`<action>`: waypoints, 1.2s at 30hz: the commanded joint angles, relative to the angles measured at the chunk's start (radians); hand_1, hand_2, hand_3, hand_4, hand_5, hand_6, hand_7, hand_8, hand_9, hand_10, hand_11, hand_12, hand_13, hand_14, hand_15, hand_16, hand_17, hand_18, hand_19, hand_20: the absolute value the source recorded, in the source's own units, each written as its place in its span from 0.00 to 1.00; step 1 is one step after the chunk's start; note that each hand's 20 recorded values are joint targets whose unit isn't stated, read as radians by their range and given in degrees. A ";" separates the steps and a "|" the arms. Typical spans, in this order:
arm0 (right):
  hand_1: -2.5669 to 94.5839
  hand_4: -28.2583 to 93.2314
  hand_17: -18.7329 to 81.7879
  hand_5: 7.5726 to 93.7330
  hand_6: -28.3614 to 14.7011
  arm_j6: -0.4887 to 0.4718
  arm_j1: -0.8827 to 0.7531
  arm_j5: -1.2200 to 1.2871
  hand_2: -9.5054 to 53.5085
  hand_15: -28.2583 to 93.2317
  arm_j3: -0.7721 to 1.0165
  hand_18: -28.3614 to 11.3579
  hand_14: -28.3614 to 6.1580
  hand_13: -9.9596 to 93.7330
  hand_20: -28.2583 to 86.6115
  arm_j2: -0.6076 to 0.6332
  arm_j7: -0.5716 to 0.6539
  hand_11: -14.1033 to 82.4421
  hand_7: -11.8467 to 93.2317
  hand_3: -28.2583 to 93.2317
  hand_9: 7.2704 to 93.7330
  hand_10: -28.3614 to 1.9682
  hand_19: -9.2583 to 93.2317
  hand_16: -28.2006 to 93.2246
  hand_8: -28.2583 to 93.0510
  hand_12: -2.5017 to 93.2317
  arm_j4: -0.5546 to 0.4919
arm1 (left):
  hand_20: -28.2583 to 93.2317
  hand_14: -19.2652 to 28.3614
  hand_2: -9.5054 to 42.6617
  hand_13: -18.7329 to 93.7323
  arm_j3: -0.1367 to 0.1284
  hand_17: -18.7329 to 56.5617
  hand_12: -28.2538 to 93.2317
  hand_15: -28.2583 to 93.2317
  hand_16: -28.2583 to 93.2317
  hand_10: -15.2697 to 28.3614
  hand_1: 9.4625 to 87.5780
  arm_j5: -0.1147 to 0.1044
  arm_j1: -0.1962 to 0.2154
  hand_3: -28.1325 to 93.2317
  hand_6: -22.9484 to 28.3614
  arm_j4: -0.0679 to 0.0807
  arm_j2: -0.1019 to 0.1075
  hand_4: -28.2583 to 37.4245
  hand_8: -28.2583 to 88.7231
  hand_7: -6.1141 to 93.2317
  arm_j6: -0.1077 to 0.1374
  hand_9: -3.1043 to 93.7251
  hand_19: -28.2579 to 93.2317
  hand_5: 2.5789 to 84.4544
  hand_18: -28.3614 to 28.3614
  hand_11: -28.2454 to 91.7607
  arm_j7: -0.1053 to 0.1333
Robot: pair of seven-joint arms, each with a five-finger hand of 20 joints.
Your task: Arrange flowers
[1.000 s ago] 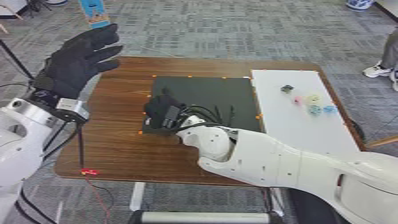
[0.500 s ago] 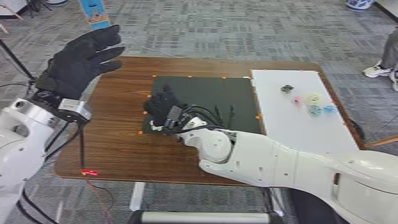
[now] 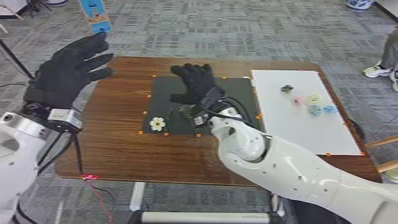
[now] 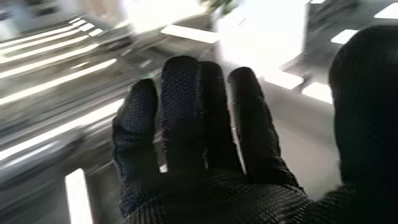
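head view: right hand (image 3: 195, 77) holds nothing, fingers straight, thumb apart; pale flowers (image 3: 314, 99) likely light, soft, easily crushed, better pinch gently near base.

Both arms had smooth, rounded, glossy white shells, the right arm (image 3: 293, 170) dotted with small dark spots. A silver-grey collar (image 3: 25, 125) and a small white box (image 3: 67, 117) sat at the left arm's wrist, with black cables (image 3: 78, 155) trailing off. The left hand (image 3: 75, 67) and right hand (image 3: 195, 82) wore black fabric gloves, finely dimpled along the right fingers (image 4: 182, 110).
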 commanded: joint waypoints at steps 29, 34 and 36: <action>0.32 0.00 0.33 0.42 0.61 -0.200 -0.537 -0.030 0.00 0.83 0.569 0.19 0.45 0.44 0.73 0.503 0.253 0.49 0.36 0.85 0.43 0.57 0.80 0.45 0.13 0.29 -0.004 | 0.29 0.67 0.00 0.32 -0.102 0.08 0.36 0.36 0.27 0.58 0.15 -0.009 0.276 0.77 0.49 -0.087 -0.159 0.00 0.16 0.23 0.049 0.24 0.55 0.25 0.89 0.37 0.015; 0.33 0.00 0.33 0.45 0.62 -0.195 -0.496 -0.039 0.00 0.82 0.517 0.20 0.47 0.48 0.73 0.482 0.255 0.47 0.35 0.83 0.50 0.58 0.80 0.45 0.13 0.27 0.014 | 0.29 0.67 0.01 0.32 -0.101 0.08 0.36 0.36 0.27 0.58 0.14 -0.007 0.271 0.77 0.49 -0.088 -0.155 0.00 0.16 0.23 0.046 0.24 0.55 0.25 0.89 0.37 0.014; 0.33 0.00 0.34 0.46 0.62 -0.192 -0.476 -0.035 0.00 0.82 0.493 0.19 0.48 0.48 0.74 0.473 0.256 0.47 0.35 0.83 0.51 0.59 0.80 0.45 0.13 0.28 0.028 | 0.29 0.67 0.01 0.32 -0.101 0.08 0.36 0.36 0.27 0.58 0.14 -0.008 0.270 0.77 0.49 -0.087 -0.152 0.00 0.16 0.23 0.045 0.24 0.55 0.25 0.89 0.37 0.010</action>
